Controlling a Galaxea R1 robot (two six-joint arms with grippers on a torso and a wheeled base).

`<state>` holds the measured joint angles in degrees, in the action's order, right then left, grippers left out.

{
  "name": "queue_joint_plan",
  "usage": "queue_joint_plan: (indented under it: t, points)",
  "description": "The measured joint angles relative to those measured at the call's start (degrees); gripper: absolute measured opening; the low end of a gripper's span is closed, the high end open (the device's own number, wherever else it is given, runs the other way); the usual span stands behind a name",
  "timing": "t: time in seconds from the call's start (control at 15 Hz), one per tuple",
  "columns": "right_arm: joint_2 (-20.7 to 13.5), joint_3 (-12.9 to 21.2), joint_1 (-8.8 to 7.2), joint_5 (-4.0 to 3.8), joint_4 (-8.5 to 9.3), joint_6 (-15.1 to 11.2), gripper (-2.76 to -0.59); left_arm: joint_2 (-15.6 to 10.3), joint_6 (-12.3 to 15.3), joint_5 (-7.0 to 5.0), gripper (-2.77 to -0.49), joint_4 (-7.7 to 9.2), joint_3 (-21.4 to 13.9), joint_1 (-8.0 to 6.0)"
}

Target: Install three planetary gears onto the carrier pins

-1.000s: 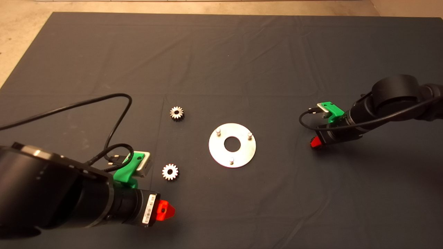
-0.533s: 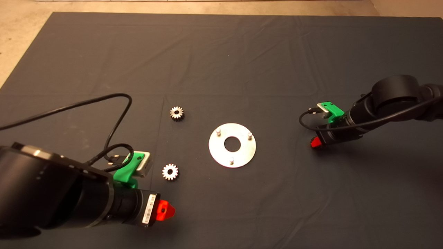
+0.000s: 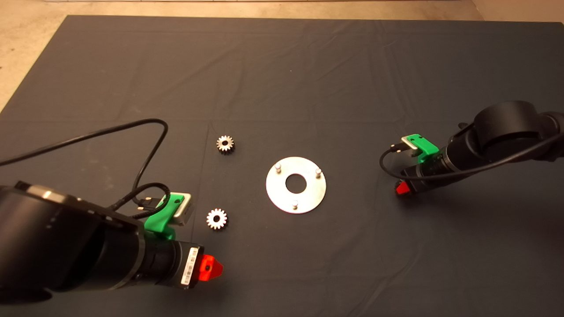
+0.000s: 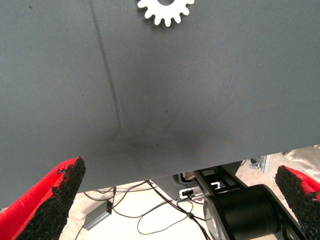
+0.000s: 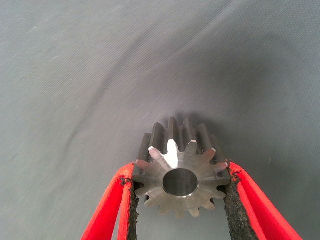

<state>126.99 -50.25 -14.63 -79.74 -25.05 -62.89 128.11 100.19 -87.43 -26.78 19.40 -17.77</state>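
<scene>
Currently one planetary gear point(image 5: 180, 172) sits clamped between the black pads of the right gripper point(image 5: 180, 200), its bore facing the wrist camera and its teeth pressed by a pad on each side. In the head view this gear is hidden under the right gripper point(image 3: 403, 188), which is low over the dark mat point(image 3: 282, 66), well to the right of the disc point(image 3: 295, 185).

The disc lies flat near the mat's centre. Its three carrier pins point(image 3: 278, 167) stand upright around the large centre hole, and all three are bare.

Two more planetary gears rest flat on the mat to the left of the disc. The far gear point(image 3: 225, 143) lies beyond the disc's left edge, apart from it. The near gear point(image 3: 216, 219) lies just beside the green camera mount on the left arm. Only its lower teeth show at the edge of the left wrist view point(image 4: 166, 11).

The left gripper point(image 3: 210, 267) hangs over the mat's near left part, below the near gear in the head view, fingers point(image 4: 55, 200) spread wide with nothing between them.

The mat is wrinkled cloth with a visible crease. Pale floor borders its far and left edges. Past the mat's edge, the left wrist view shows cables and black equipment on the floor.
</scene>
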Motion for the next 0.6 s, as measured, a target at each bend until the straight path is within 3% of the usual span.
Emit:
queue_joint_plan:
  t: [0.2, 0.4, 0.53, 0.6]
  points:
    - [0.5, 1.1, -4.12, -0.38, -0.05, -0.1, -2.41, 0.2, 0.0, 0.0, -0.5, 0.0, 0.0, 0.0]
    - [4.7, 1.3, -4.32, -0.44, -0.06, -0.1, -2.41, 0.9, 0.0, 0.0, -0.5, 0.0, 0.0, 0.0]
    - [7.2, 1.3, -5.42, -0.3, -0.05, -0.2, -2.41, 1.2, 0.0, 0.0, -0.5, 0.0, 0.0, 0.0]
    - [8.9, 1.3, -6.86, -0.43, 0.03, -0.2, -2.41, 1.3, 0.0, -0.05, -0.5, 0.0, 0.0, 0.0]
